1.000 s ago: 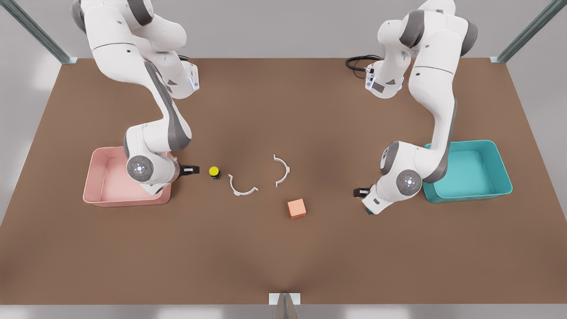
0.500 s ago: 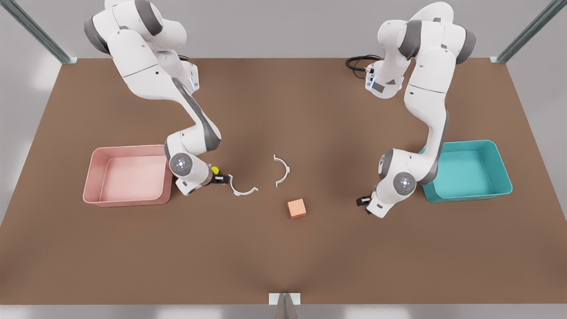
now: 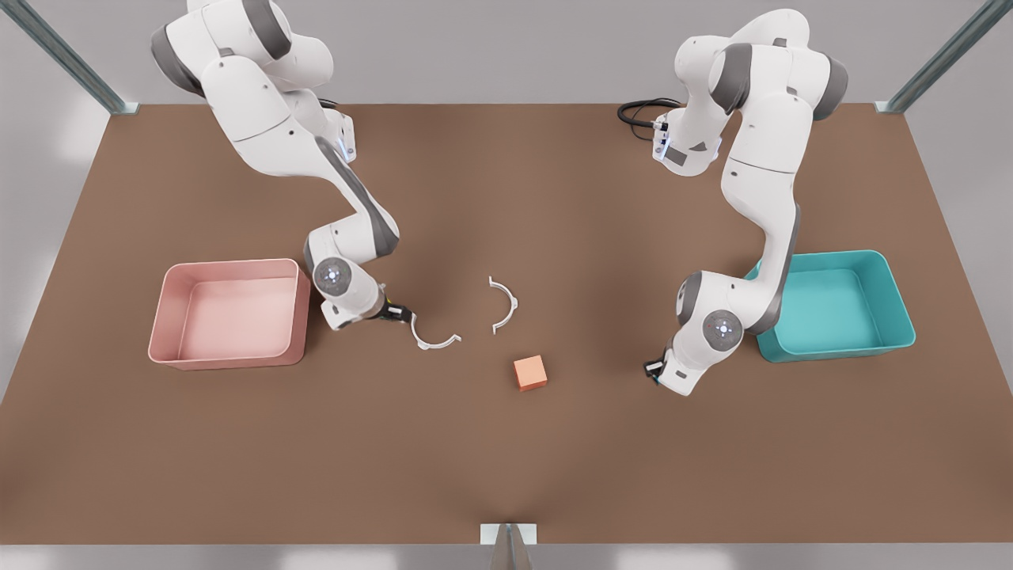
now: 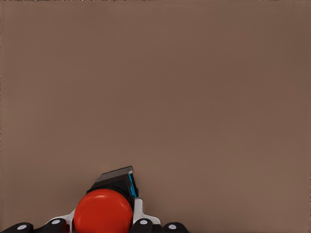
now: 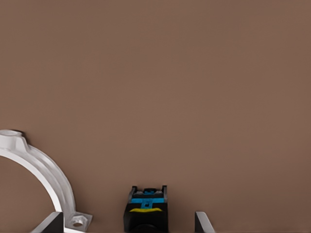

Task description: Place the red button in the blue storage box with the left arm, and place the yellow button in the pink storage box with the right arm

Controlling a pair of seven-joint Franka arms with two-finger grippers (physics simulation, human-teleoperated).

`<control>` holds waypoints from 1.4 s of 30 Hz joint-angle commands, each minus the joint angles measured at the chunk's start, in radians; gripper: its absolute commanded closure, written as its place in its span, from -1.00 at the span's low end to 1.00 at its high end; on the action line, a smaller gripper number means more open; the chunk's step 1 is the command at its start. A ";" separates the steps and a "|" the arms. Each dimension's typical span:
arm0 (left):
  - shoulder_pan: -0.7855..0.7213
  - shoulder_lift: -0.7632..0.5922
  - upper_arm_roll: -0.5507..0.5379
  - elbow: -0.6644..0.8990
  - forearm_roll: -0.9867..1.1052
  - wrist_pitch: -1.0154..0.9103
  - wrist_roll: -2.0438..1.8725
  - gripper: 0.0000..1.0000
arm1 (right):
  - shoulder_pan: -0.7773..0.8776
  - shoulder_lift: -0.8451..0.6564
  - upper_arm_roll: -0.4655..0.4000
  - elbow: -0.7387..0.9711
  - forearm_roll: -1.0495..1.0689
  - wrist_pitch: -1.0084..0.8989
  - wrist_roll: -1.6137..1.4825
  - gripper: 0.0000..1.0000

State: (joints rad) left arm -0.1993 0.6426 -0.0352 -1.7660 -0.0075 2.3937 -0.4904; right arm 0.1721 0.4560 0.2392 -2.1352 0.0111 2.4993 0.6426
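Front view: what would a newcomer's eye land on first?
Two white arms bent low over the brown table: the right gripper beside the pink storage box, the left gripper near the blue storage box. The left wrist view shows the red button between the fingers.

Two buttons [image 4: 103, 212] [image 5: 145, 209], two boxes [image 3: 229, 313] [image 3: 839, 305], two white half-rings [image 3: 434, 336] [image 3: 503, 305], one orange cube [image 3: 530, 372].
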 commanded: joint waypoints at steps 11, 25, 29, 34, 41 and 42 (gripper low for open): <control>0.003 -0.337 0.317 -0.035 0.015 -0.376 0.495 0.01 | 0.004 0.001 0.000 -0.012 0.006 0.075 0.164 0.35; 0.110 -0.271 0.428 -0.182 0.003 -0.344 0.931 -0.01 | -0.203 -0.168 -0.001 0.112 -0.068 -0.263 -0.195 0.36; 0.106 -0.274 0.426 -0.162 0.003 -0.409 0.929 -1.00 | -0.319 -0.249 -0.001 0.104 -0.051 -0.421 -0.408 0.35; -0.046 -0.391 0.406 0.072 0.000 -0.645 0.592 -1.00 | -0.560 -0.252 -0.001 0.103 -0.059 -0.468 -0.756 0.33; 0.213 -0.468 -0.034 0.326 0.044 -0.783 0.549 -1.00 | -0.615 -0.194 -0.006 0.103 -0.077 -0.451 -0.790 -1.00; 0.212 -0.463 -0.032 0.362 0.044 -0.803 0.552 -1.00 | -0.614 -0.195 -0.001 0.112 -0.077 -0.456 -0.788 -1.00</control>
State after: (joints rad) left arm -0.0071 0.1826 -0.0505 -1.4201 0.0099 1.6938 0.1151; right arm -0.4418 0.2615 0.2349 -2.0210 -0.0691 2.0702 0.2072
